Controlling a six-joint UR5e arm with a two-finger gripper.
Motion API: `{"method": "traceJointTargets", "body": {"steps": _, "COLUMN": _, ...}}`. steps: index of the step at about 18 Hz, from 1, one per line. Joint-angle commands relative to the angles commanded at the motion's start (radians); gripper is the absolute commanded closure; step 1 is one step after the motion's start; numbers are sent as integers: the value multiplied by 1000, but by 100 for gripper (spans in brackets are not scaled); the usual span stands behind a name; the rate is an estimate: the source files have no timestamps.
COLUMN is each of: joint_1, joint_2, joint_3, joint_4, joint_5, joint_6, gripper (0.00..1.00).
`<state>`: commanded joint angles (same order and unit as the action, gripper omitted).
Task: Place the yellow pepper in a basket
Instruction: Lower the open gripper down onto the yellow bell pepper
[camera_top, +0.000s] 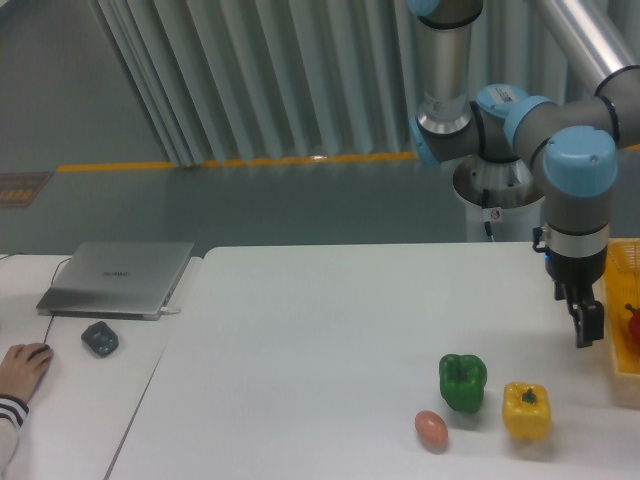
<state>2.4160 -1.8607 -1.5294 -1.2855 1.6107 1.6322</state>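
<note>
The yellow pepper (526, 410) sits on the white table near the front right, glossy, with a short dark-green stem on top. The yellow-orange lattice basket (625, 350) stands at the right edge, partly cut off by the frame, with something red inside (634, 325). My gripper (586, 325) hangs above the table between the pepper and the basket, just left of the basket's rim and well above and right of the pepper. It holds nothing; its dark fingers overlap from this angle, so I cannot tell whether they are open or shut.
A green bell pepper (462, 382) stands just left of the yellow one, and a small orange-brown egg-shaped thing (431, 429) lies left of that. On the left table are a closed laptop (118, 277), a dark mouse (99, 338) and a person's hand (22, 368).
</note>
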Motion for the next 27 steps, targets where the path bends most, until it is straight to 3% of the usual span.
{"method": "traceJointTargets", "body": {"steps": 5, "joint_1": -12, "joint_2": -9, "joint_3": 5, "joint_4": 8, "joint_5": -2, "joint_6": -124, "gripper": 0}}
{"method": "traceJointTargets", "body": {"steps": 8, "joint_1": -31, "joint_2": -43, "joint_3": 6, "joint_4": 96, "joint_5": -8, "joint_6": -214, "gripper": 0}}
{"method": "traceJointTargets", "body": {"steps": 14, "joint_1": -40, "joint_2": -72, "joint_3": 8, "joint_4": 161, "joint_5": -21, "joint_6": -458, "gripper": 0}}
{"method": "traceJointTargets", "body": {"steps": 16, "joint_1": -41, "joint_2": -83, "joint_3": 8, "joint_4": 214, "joint_5": -37, "joint_6": -514, "gripper": 0}}
{"method": "traceJointTargets", "body": {"steps": 20, "joint_1": -61, "joint_2": -124, "joint_3": 29, "joint_4": 245, "joint_5": -35, "joint_6": -489, "gripper": 0}}
{"method": "traceJointTargets", "body": {"steps": 23, "joint_1": -83, "joint_2": -173, "joint_3": 64, "joint_4": 244, "joint_5": -29, "joint_6": -285, "gripper": 0}}
{"method": "traceJointTargets", "body": {"steps": 27, "joint_1": -84, "joint_2": -184, "joint_3": 75, "joint_4": 236, "joint_5": -22, "joint_6": -190, "gripper": 0}}
